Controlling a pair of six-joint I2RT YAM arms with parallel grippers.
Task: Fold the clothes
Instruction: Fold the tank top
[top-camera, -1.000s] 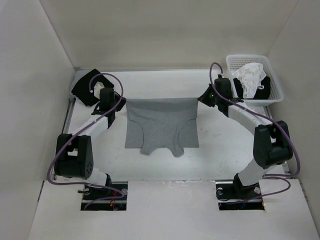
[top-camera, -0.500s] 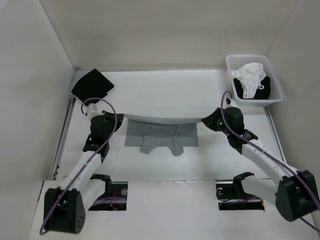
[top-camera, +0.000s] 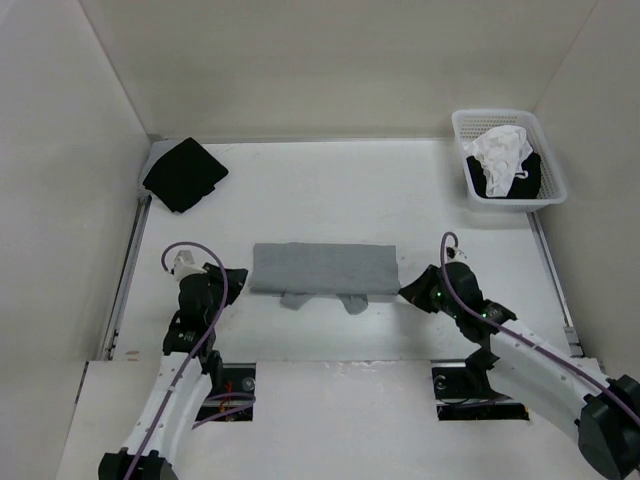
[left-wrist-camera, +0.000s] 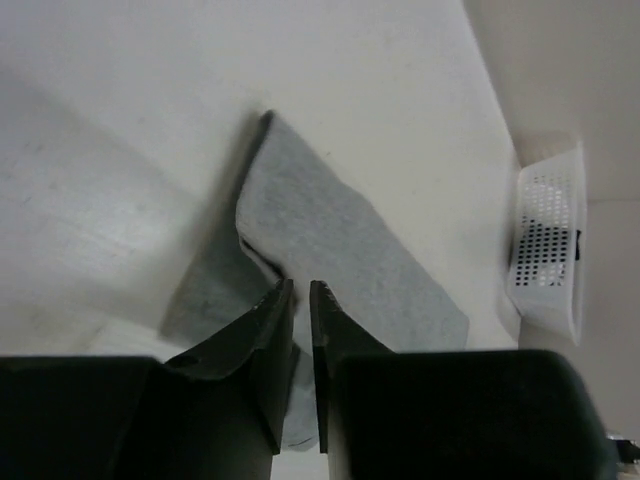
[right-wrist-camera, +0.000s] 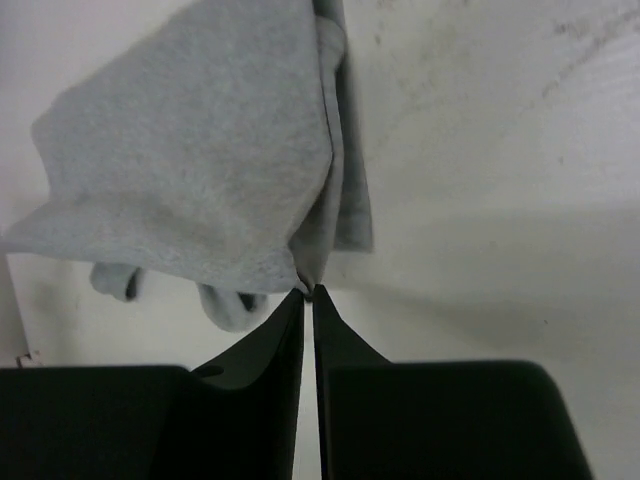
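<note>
The clothes (top-camera: 320, 270), a light grey tank top, lie folded over into a flat band across the middle of the table, with the straps (top-camera: 325, 300) poking out at its near edge. My left gripper (top-camera: 238, 282) sits low at the band's left end. In the left wrist view its jaws (left-wrist-camera: 301, 285) stand a narrow slit apart over the grey fabric (left-wrist-camera: 330, 240). My right gripper (top-camera: 405, 290) is at the band's right end. In the right wrist view its tips (right-wrist-camera: 308, 292) pinch a corner of the fabric (right-wrist-camera: 190, 170), which is drawn to a point there.
A black cloth square (top-camera: 185, 173) lies at the back left corner. A white basket (top-camera: 505, 114) with white and black garments stands at the back right, also showing as a basket (left-wrist-camera: 548, 250) in the left wrist view. White walls enclose the table on three sides.
Both arms pulled back toward the near edge and lowered, carrying the top's far edge over itself, so the spread garment became a folded band. The left gripper's jaws have parted slightly.
</note>
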